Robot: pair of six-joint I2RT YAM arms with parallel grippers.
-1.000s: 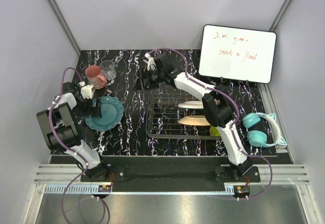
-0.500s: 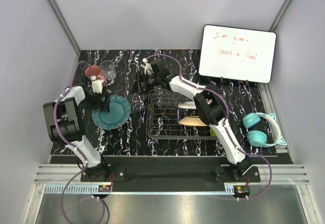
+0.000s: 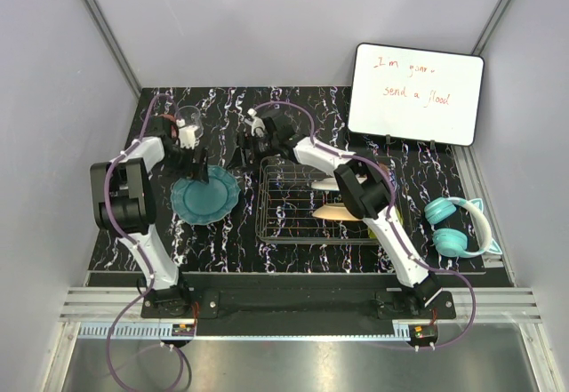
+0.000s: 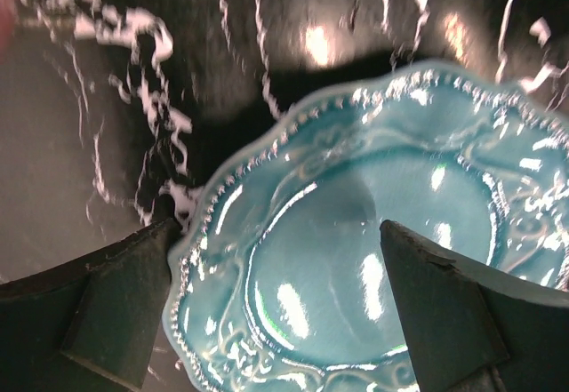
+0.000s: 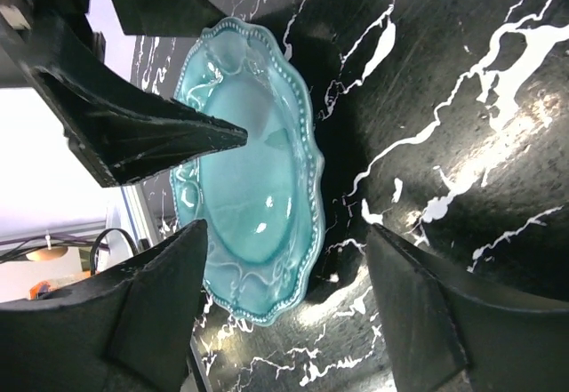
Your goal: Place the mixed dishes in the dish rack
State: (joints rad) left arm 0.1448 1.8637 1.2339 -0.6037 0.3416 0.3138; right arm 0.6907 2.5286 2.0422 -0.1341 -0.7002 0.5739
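The teal plate lies flat on the black table, right under the left gripper. Its jaws are spread wide, one by the plate's rim. The right gripper has its jaws spread too, with nothing in them. The plate lies just past one jaw. The dish rack sits near this gripper, on its other side.

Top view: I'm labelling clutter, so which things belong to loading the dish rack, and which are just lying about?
Job in hand: dish rack, teal plate, peach plate, clear glass.
Lying about: whiteboard, teal headphones.
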